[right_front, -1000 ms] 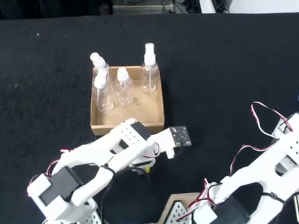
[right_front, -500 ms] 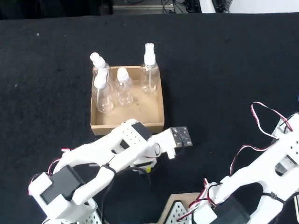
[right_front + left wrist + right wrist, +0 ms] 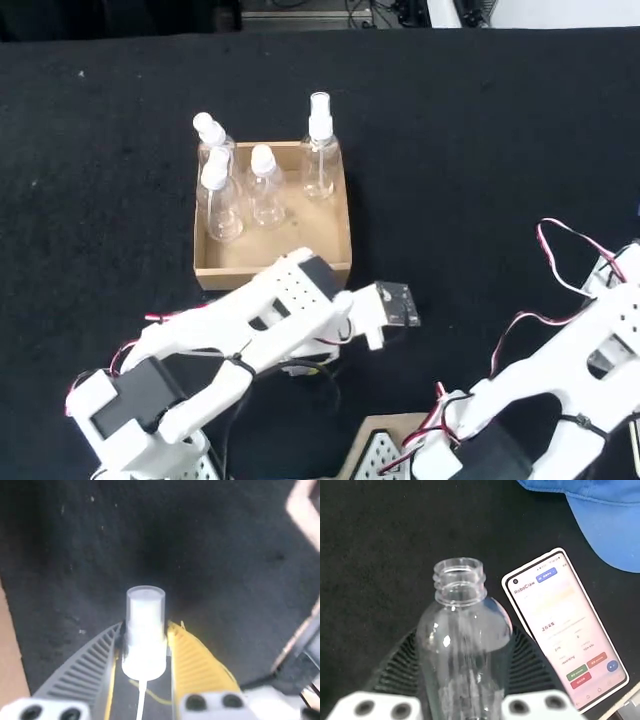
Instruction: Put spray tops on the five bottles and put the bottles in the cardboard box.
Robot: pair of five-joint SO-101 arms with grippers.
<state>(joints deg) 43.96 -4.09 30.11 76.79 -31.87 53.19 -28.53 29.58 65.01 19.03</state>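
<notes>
My left gripper [image 3: 145,628] is shut on a white spray top [image 3: 145,605], whose thin dip tube [image 3: 141,700] runs back between the grey and yellow fingers. My right gripper [image 3: 465,642] is shut on a clear bottle [image 3: 460,585] with a bare, open neck. In the high view the left arm [image 3: 285,315] lies just in front of the cardboard box [image 3: 340,235], and the right arm [image 3: 565,365] sits at the lower right. Several clear bottles with spray tops stand in the box, the tallest-looking one [image 3: 320,150] at its back right corner.
A phone [image 3: 565,630] with a lit screen lies on the black cloth beside the held bottle, and a blue cap [image 3: 590,515] lies beyond it. Red and white cables [image 3: 560,250] loop off the right arm.
The left arm has risen a little with the spray top. The right arm and the box have not moved.
</notes>
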